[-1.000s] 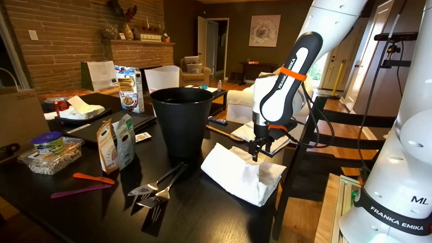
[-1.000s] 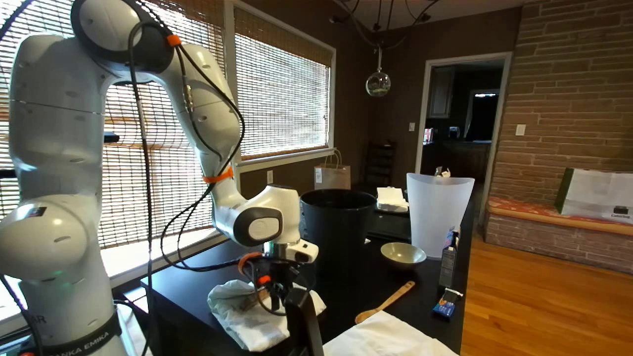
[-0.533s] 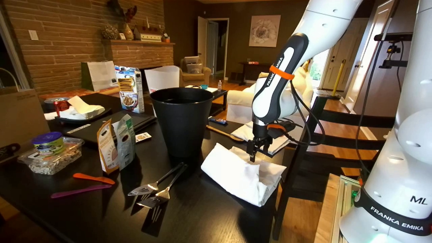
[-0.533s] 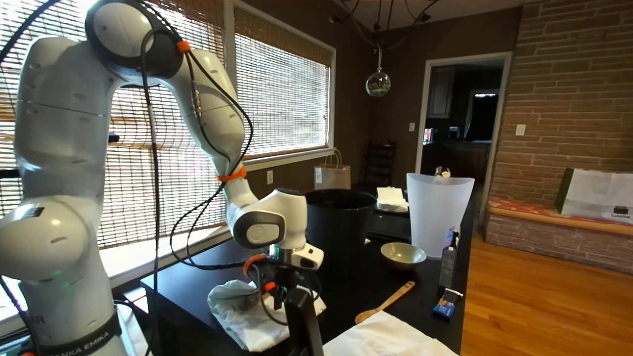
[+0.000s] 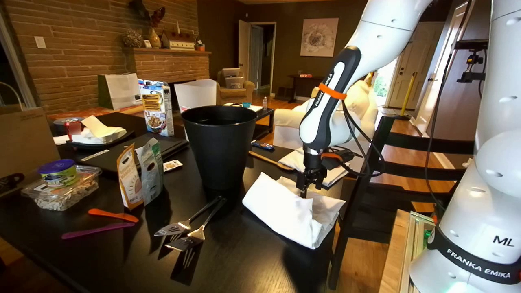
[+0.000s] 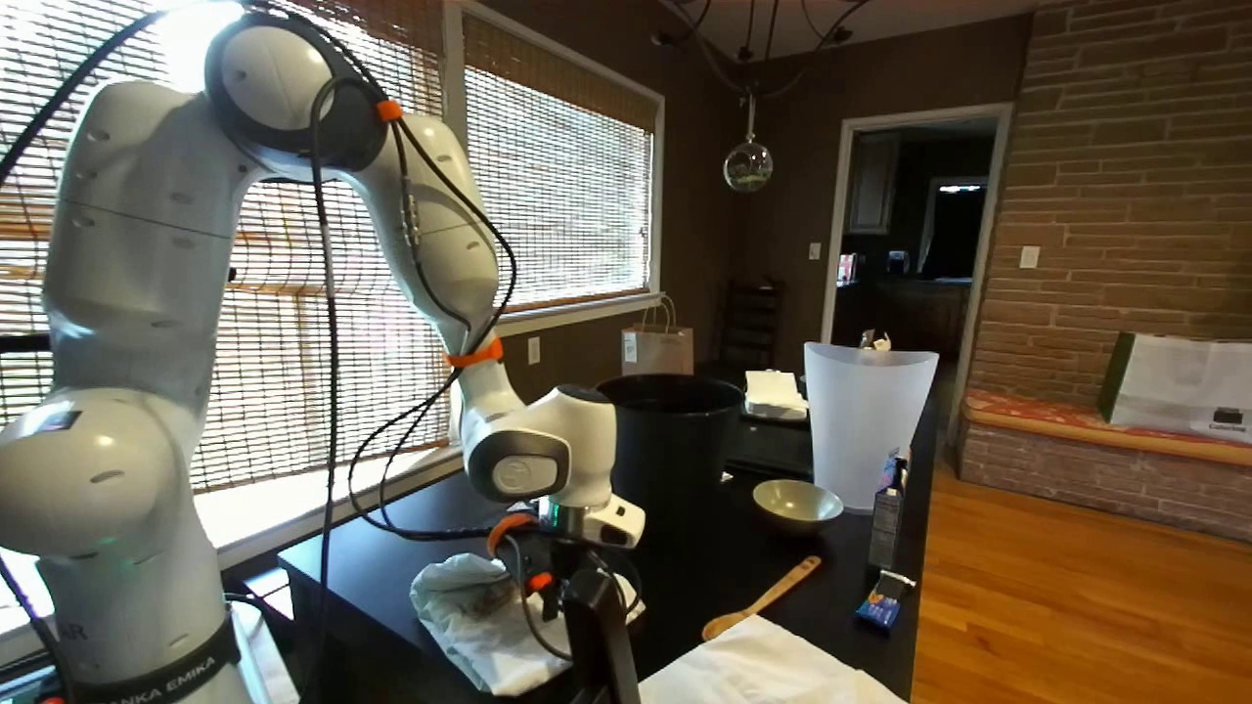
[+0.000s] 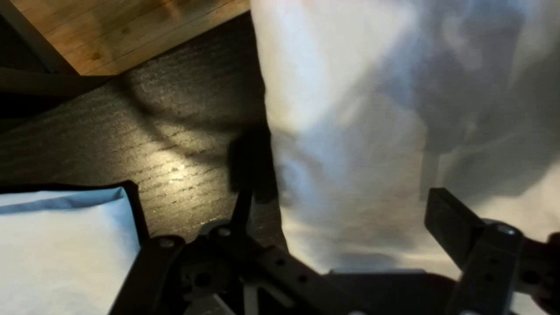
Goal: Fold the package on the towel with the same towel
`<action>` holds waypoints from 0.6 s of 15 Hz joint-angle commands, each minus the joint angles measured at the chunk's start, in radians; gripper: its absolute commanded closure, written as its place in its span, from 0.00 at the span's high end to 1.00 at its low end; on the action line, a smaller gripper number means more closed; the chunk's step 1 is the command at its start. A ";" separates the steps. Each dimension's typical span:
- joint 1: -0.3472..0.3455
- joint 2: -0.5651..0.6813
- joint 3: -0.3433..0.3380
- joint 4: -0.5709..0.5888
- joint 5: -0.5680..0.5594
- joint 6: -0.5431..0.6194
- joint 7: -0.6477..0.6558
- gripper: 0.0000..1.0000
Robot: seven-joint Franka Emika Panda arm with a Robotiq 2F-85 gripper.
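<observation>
Two fingers (image 7: 453, 227) are standing well apart in the wrist view, so the jaws are gaping wide, and an edge of the towel (image 7: 350, 175) is running between them. In both exterior views the jaws are pointing down over that towel, which is lying rumpled and partly doubled over on the table (image 5: 252, 260); whether the tips are touching it, I cannot tell. Nor can I tell where the package is lying. Another white cloth (image 7: 57, 258) is showing to the left of the jaws in the wrist view. In an exterior view a black bin (image 5: 220, 154) is standing left of the jaws. In an exterior view a wooden spoon (image 6: 773, 595) is lying to their right, with a bowl (image 6: 797, 501) sitting beyond it.
</observation>
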 commanded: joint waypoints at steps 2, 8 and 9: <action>-0.017 0.041 0.006 0.031 0.008 -0.010 -0.022 0.72; 0.006 0.032 -0.026 0.031 -0.037 0.006 0.006 0.31; 0.016 0.024 -0.040 0.030 -0.055 0.012 0.019 0.23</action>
